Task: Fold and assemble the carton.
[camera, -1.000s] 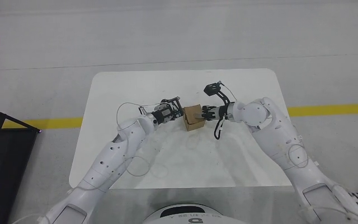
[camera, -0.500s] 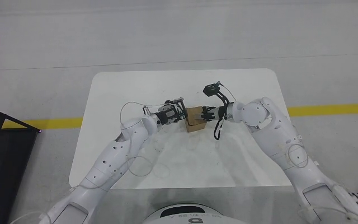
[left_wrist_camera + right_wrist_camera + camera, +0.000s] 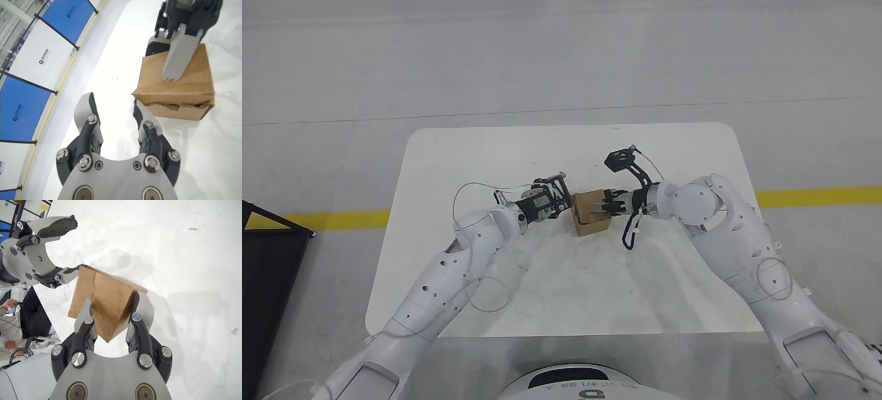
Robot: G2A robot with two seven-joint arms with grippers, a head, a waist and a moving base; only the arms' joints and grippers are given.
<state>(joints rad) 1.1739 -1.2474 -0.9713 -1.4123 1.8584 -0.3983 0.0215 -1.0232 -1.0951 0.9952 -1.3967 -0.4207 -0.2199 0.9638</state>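
A small brown carton (image 3: 589, 211) rests near the middle of the white table (image 3: 442, 160). My right gripper (image 3: 113, 303) is shut on the carton (image 3: 105, 298), one finger on each side of its corner. In the left wrist view the carton (image 3: 175, 89) shows a crumpled seam along its near edge, and a right finger (image 3: 178, 60) lies across its top. My left gripper (image 3: 115, 106) stands open beside the carton, one fingertip touching the carton's corner. From above, the left gripper (image 3: 560, 202) sits at the carton's left side, the right gripper (image 3: 609, 205) at its right.
The table has bare room all around the carton. A yellow floor line (image 3: 822, 196) runs behind the table. Blue and white barrier panels (image 3: 28, 79) stand beyond the table's edge.
The left gripper opened a little wider at the carton's left side. The carton stayed in place, still held by the right gripper.
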